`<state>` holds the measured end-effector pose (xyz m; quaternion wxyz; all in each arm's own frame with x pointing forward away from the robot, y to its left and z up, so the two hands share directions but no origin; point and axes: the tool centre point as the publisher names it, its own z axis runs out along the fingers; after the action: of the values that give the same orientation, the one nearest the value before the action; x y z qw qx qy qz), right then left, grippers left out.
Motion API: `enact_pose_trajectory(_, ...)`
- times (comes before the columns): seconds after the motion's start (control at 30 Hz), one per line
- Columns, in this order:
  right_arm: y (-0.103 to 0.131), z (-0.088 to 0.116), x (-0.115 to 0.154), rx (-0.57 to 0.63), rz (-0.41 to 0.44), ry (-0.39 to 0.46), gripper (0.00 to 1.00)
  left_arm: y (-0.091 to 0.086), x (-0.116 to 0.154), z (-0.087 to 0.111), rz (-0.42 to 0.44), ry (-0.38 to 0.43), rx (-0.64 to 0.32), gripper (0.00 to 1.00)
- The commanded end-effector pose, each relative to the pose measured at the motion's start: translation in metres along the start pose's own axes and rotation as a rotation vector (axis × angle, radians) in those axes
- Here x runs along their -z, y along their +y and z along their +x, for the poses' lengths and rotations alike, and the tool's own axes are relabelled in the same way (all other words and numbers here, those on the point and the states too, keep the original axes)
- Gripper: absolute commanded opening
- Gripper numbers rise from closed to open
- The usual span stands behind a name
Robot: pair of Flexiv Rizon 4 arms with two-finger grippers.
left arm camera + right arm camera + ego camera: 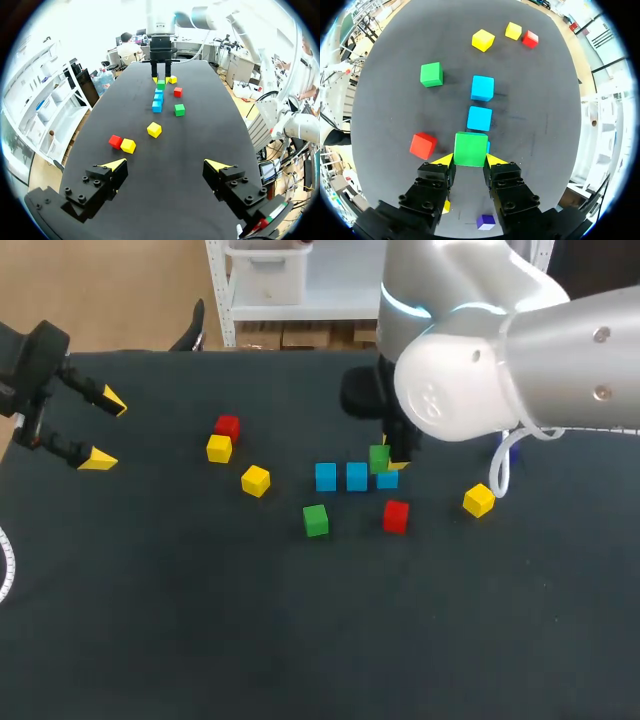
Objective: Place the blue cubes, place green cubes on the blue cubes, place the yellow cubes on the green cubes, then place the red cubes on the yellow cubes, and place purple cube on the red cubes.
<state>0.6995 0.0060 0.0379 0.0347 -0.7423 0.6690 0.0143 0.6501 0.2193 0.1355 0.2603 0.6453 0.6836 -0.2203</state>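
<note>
In the head view, the purple cube [511, 453] is mostly hidden behind the right arm [480, 370]. In the right wrist view, one blue cube [488, 146] is almost wholly covered by the green cube [470, 148].

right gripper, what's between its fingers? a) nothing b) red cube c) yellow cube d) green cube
D: in the right wrist view the right gripper has both yellow tips pressed against opposite sides of a green cube.
</note>
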Motion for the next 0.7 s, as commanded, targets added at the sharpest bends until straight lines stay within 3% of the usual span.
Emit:
enact_pose_trajectory(0.03, 0.0007, 0.0008, -0.002, -0.007, 0.003, -0.001, 0.0, 0.0013, -0.0005, 0.0009, 0.001, -0.001, -0.003, 1.0)
enact_pose_trajectory(0.7, -0.0053, -0.0057, -0.0066, -0.006, 0.004, -0.003, 0.0, 0.0013, -0.0005, 0.0009, 0.001, -0.001, -0.003, 1.0)
